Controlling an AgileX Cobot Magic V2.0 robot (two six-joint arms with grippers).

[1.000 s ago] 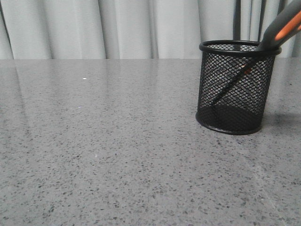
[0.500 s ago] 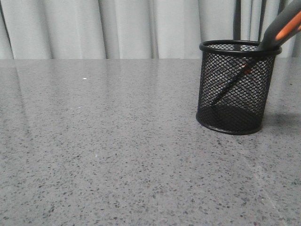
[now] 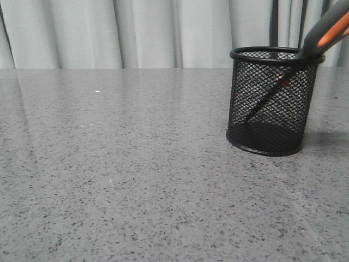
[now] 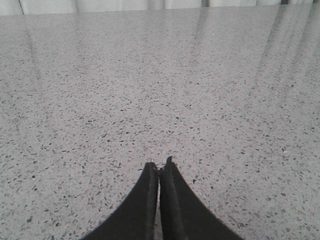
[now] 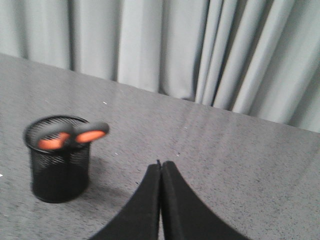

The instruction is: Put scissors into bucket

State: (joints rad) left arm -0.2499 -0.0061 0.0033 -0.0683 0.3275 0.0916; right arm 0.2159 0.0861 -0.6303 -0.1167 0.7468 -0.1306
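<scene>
Fingers of the right gripper [image 5: 160, 165] are pressed together and hold nothing; bare counter [image 5: 240, 165] lies just below them. Farther off, to one side and well apart, stands the bucket [image 5: 59, 172], upright on the counter. The scissors [image 5: 75, 136] are inside it, blades down and slanted, the handle loops leaning over the rim. The left gripper [image 4: 159, 167] is also closed and empty, with only speckled counter beyond it. I judge the placing step finished; the next move needs only pulling the arms away.
</scene>
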